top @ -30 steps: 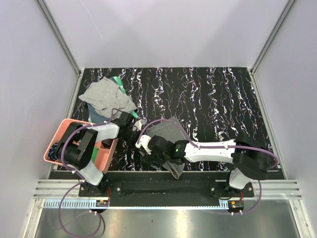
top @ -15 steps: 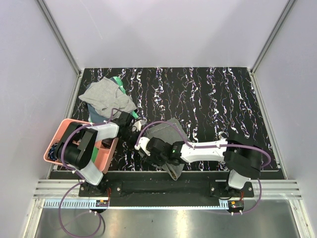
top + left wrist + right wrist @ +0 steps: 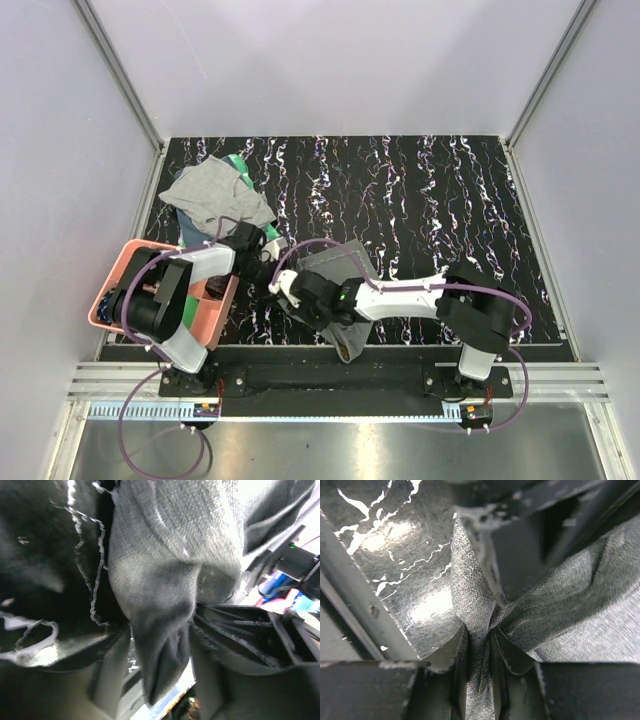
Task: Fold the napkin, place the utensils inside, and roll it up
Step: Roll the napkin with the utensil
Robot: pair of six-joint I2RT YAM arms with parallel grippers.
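Note:
The dark charcoal napkin (image 3: 338, 268) lies crumpled at the near middle of the table, with one end hanging over the front edge. My left gripper (image 3: 262, 262) is at its left corner. In the left wrist view a fold of the napkin (image 3: 175, 580) hangs loose between the parted fingers (image 3: 107, 670), so that gripper (image 3: 157, 655) is open. My right gripper (image 3: 288, 290) is just in front of it, and its pads (image 3: 457, 650) pinch a ridge of the napkin (image 3: 570, 610); this gripper (image 3: 479, 635) is shut on the cloth. The utensils are out of view.
A pink tray (image 3: 120, 290) sits at the left edge beside the left arm. A lighter grey cloth (image 3: 215, 195) lies over a green item (image 3: 238, 165) at the back left. The metal rail at the table's front edge (image 3: 350, 615) runs close under the right gripper.
My left gripper has opened and let go of the napkin. My right gripper has moved down and closed on a pinch of the napkin.

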